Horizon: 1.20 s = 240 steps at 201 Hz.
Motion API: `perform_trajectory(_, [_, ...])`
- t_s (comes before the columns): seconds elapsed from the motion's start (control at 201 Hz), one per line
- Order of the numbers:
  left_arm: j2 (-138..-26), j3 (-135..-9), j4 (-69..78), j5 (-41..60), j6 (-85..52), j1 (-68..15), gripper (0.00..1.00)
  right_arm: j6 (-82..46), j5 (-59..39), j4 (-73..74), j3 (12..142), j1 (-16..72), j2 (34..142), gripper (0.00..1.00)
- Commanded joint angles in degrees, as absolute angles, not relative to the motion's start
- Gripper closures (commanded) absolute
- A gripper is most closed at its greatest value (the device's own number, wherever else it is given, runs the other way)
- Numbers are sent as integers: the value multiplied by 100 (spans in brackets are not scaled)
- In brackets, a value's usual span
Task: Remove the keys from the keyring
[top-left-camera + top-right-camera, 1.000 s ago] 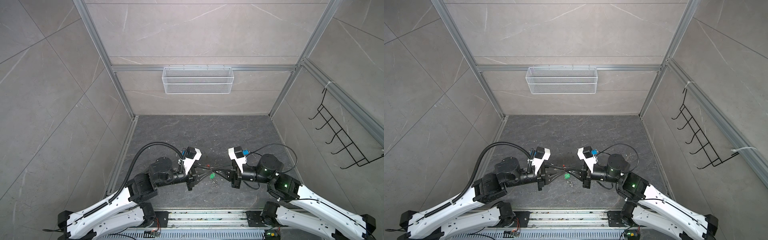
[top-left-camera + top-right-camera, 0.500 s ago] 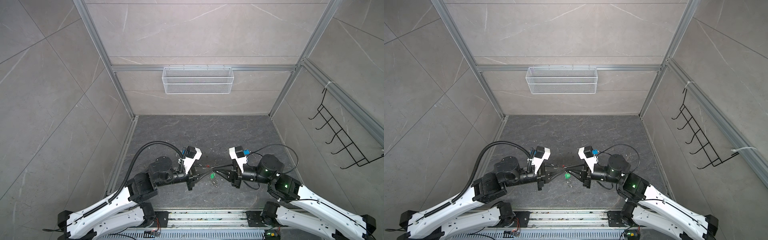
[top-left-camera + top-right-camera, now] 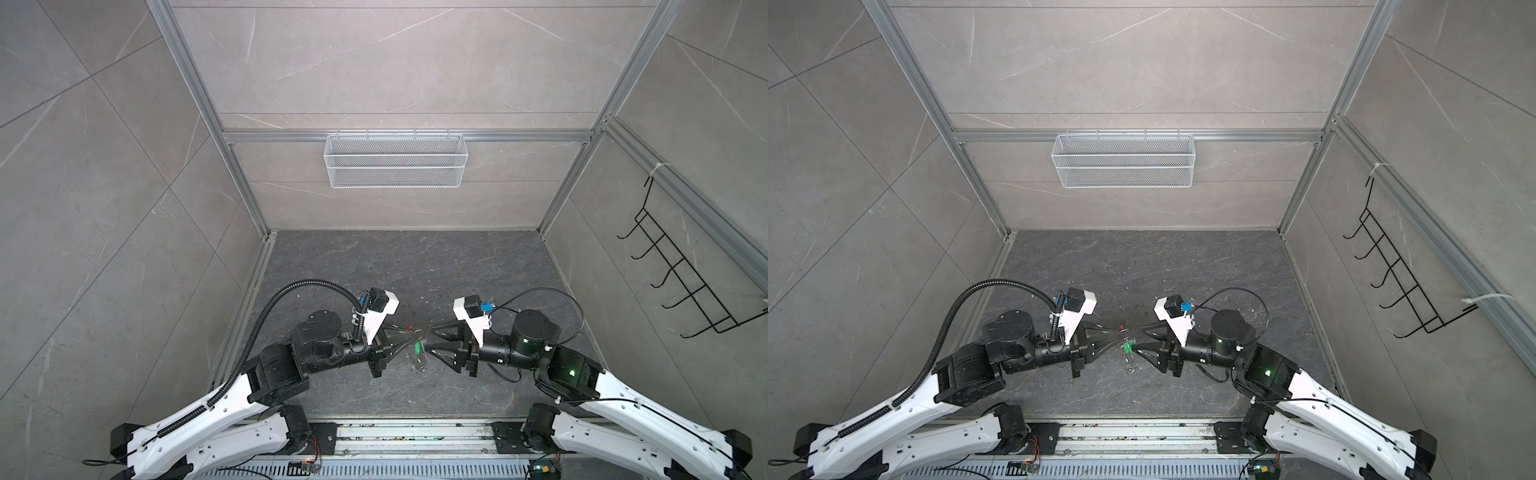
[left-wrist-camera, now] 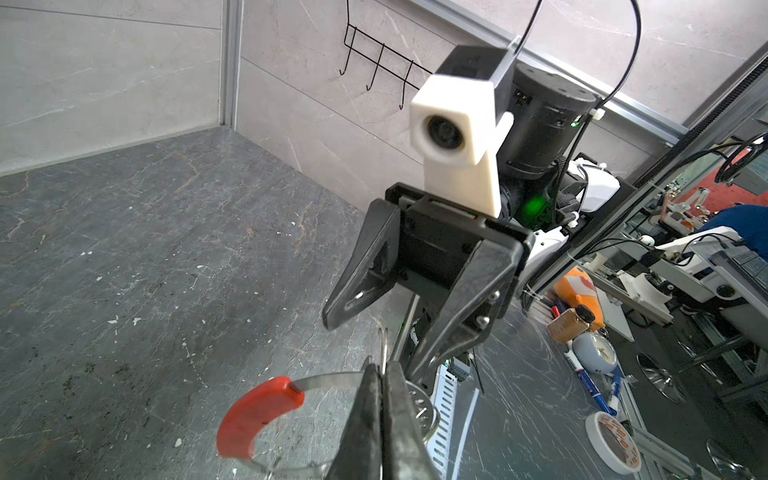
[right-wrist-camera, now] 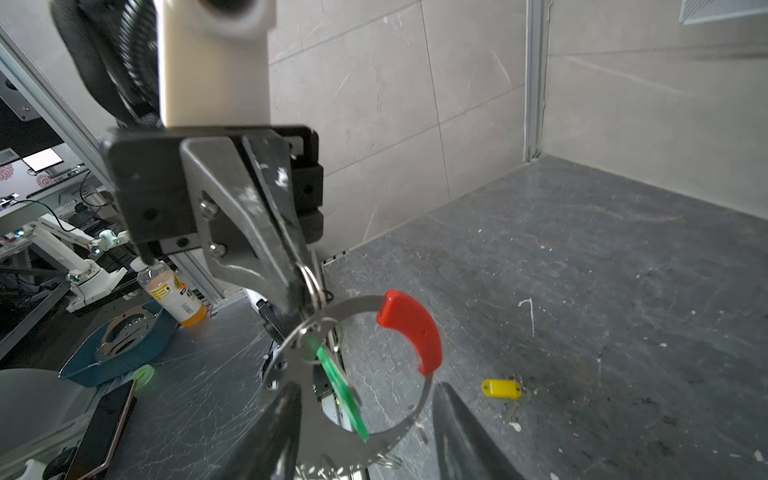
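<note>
Right gripper, shut a second ago, now gapes with the keyring between its fingers; left gripper stays clamped on it, green key hanging below its tips; yellow key lies apart on the floor.

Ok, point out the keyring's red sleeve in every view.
In a top view: red sleeve, a speck off the left gripper's tip.
In a top view: same spot.
Left wrist: large, beside the shut fingers.
Right wrist: on the keyring, near the green key tag.
Shared landmark: the left gripper clamping the keyring.
</note>
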State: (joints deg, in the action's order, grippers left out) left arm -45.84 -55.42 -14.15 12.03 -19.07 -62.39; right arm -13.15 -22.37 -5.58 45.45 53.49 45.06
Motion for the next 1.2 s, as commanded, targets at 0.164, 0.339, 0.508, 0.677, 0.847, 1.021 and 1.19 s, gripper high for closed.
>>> perform_trajectory(0.164, [-4597, -5837, -1239, 1057, -2006, -6251, 100, -1233, -2646, -287, 4376, 5356, 4701, 47])
perform_trajectory(0.339, [-4658, -5823, -1185, 1062, -2077, -6253, 100, -1275, -2708, -51, 4367, 5363, 4859, 47])
perform_trajectory(0.508, [-4680, -5792, -1104, 1065, -2177, -6251, 100, -1318, -2705, 130, 4385, 5370, 4992, 52])
perform_trajectory(0.677, [-4655, -5743, -1070, 1037, -2241, -6254, 100, -1327, -2745, 210, 4374, 5369, 5045, 66])
perform_trajectory(0.847, [-4611, -5769, -1166, 851, -2263, -6254, 100, -1336, -2684, 70, 4357, 5368, 5002, 82])
perform_trajectory(1.021, [-4599, -5860, -1443, 653, -2235, -6250, 100, -1320, -2582, -153, 4317, 5366, 4835, 94])
perform_trajectory(1.19, [-4593, -5925, -1686, 270, -2146, -6296, 100, -1276, -2488, -405, 4372, 5370, 4792, 100])
